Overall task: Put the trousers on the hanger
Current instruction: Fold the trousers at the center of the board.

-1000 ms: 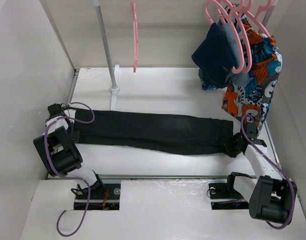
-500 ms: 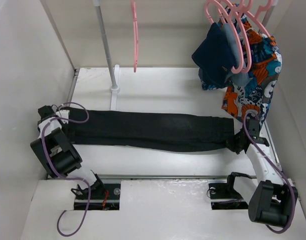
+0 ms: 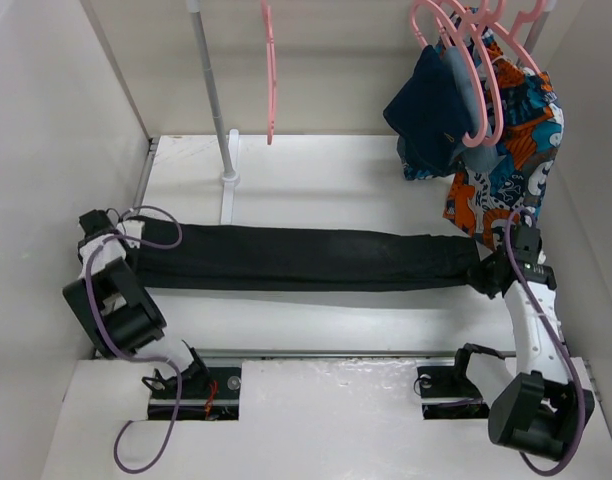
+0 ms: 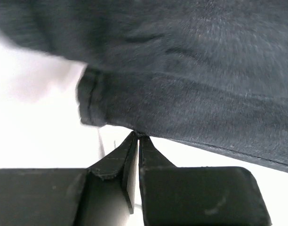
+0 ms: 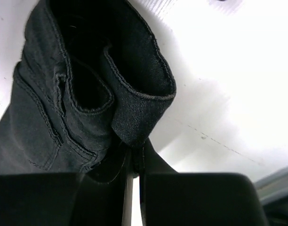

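Okay, I've got left gripper point(image 4: 137, 136) and right gripper point(image 5: 134, 151) each clamped on an end of the taut trousers point(image 3: 306, 258); next, lift toward the far hanger point(image 3: 270, 70).

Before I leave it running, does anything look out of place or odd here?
Nothing stands out. The trousers lie stretched straight between the left pincer and right pincer, both shut on the cloth; the hanger hangs bare at the rear.
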Controlling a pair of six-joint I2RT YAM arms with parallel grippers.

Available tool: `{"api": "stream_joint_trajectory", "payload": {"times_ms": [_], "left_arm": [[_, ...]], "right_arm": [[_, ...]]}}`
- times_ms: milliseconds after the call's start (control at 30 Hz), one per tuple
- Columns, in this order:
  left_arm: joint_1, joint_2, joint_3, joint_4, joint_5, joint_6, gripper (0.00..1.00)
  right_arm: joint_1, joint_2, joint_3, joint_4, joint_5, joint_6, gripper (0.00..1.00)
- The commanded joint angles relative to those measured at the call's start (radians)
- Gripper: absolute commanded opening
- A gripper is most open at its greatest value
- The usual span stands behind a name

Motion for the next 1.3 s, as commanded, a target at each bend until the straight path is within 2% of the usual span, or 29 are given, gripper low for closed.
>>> {"api": "stream_joint_trajectory", "payload": {"times_ms": [0,33,67,100,133,167,200,233,267,300,367,467,500,567,633,800,967,1133,1167,1267], "left_arm": [[0.023,-0.196,0.029,-0.025,-0.156,0.103,0.0],[0.023,-0.211,0.017,-0.043,-0.156,0.128,0.0],[0.023,-0.211,0.017,-0.112,-0.171,0.128,0.0],[0.023,-0.211,0.017,-0.153,-0.171,0.128,0.0],[0.023,-0.188,0.017,-0.19,-0.16,0.139,0.0],[0.023,-0.176,0.0,-0.221,-0.16,0.139,0.0],[0.023,-0.16,-0.012,-0.276,-0.16,0.148,0.2],[0.023,-0.127,-0.012,-0.304,-0.172,0.148,0.45],[0.023,-0.113,-0.012,-0.324,-0.173,0.148,0.65],[0.023,-0.113,-0.012,-0.336,-0.185,0.136,0.81],[0.032,-0.113,0.021,-0.352,-0.185,0.102,0.83],[0.032,-0.125,0.164,-0.379,-0.069,0.015,0.85],[0.032,-0.125,0.225,-0.379,-0.029,-0.008,0.87],[0.032,-0.125,0.243,-0.36,0.057,-0.048,0.89],[0.032,-0.073,0.253,-0.33,0.067,-0.117,0.89],[0.032,0.018,0.229,-0.241,0.047,-0.203,0.91],[0.043,0.068,0.209,-0.194,0.056,-0.251,0.91],[0.043,0.125,0.177,-0.116,0.025,-0.26,0.82],[0.043,0.139,0.167,-0.106,0.025,-0.26,0.7],[0.043,0.15,0.167,-0.083,0.034,-0.26,0.25]], "right_arm": [[-0.031,-0.048,0.064,-0.049,0.17,-0.035,0.0],[-0.04,-0.059,0.045,-0.049,0.17,-0.006,0.01],[-0.051,-0.059,0.033,-0.049,0.18,0.005,0.08],[-0.051,-0.074,0.009,-0.049,0.18,0.016,0.23],[-0.06,-0.074,0.008,-0.049,0.18,0.031,0.63],[-0.06,-0.083,-0.004,-0.049,0.18,0.031,0.76],[-0.06,-0.083,-0.004,-0.049,0.18,0.031,0.82],[-0.06,-0.083,0.016,-0.061,0.197,0.031,0.87],[-0.06,-0.083,0.031,-0.073,0.208,0.031,0.87],[-0.06,-0.083,0.051,-0.073,0.235,0.011,0.87],[-0.06,-0.083,0.12,-0.085,0.274,-0.039,0.87],[-0.043,-0.083,0.154,-0.034,0.289,-0.113,0.8],[-0.043,-0.073,0.154,-0.015,0.26,-0.15,0.78],[-0.032,-0.054,0.118,0.011,0.139,-0.15,0.78],[-0.032,-0.014,0.075,0.059,0.063,-0.15,0.78],[0.007,0.073,-0.022,0.149,-0.1,-0.159,0.86],[0.077,0.114,-0.047,0.204,-0.103,-0.138,0.84],[0.086,0.16,-0.09,0.237,-0.094,-0.127,0.83],[0.086,0.179,-0.09,0.249,-0.094,-0.118,0.83],[0.086,0.202,-0.102,0.267,-0.105,-0.118,0.82]]}}
